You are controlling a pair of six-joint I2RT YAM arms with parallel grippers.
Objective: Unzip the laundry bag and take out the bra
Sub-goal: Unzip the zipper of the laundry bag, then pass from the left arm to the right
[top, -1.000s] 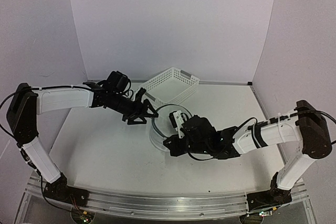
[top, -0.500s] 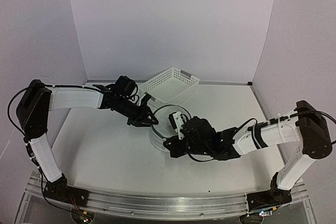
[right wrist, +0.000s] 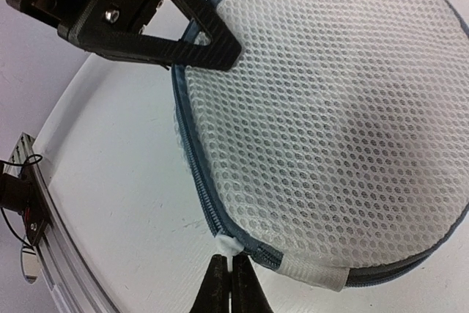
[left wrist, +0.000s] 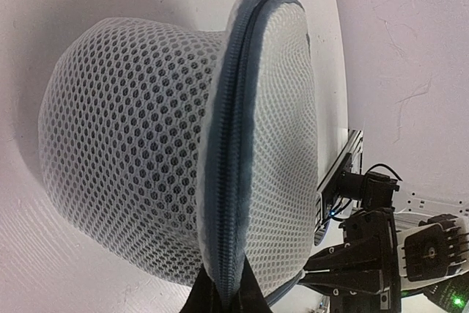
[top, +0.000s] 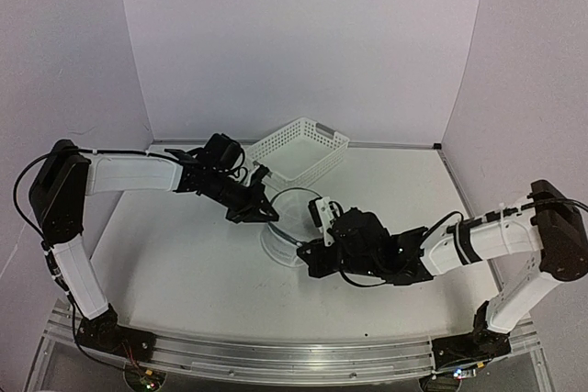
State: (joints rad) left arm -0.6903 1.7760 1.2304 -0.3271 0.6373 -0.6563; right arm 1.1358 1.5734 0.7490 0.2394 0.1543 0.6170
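Note:
The laundry bag (top: 292, 223) is a small white mesh cylinder with a blue-grey zipper rim (left wrist: 231, 137), lying on the white table in front of the basket. My left gripper (top: 268, 212) reaches in from the left and is shut on the bag's zippered rim (left wrist: 223, 298). My right gripper (top: 306, 248) is at the bag's near edge. In the right wrist view its tips (right wrist: 229, 278) are pinched shut on the small white zipper pull (right wrist: 229, 245). The left gripper (right wrist: 209, 45) also shows there, at the bag's top left edge. The bra is hidden.
A white perforated plastic basket (top: 299, 148) stands tilted just behind the bag, near the back wall. White walls close in the back and both sides. The aluminium base rail (top: 276, 355) runs along the near edge.
My left gripper moved down slightly at the bag and closed from wide open onto its rim. The right arm shifted slightly toward the near right, still pinching the zipper pull.

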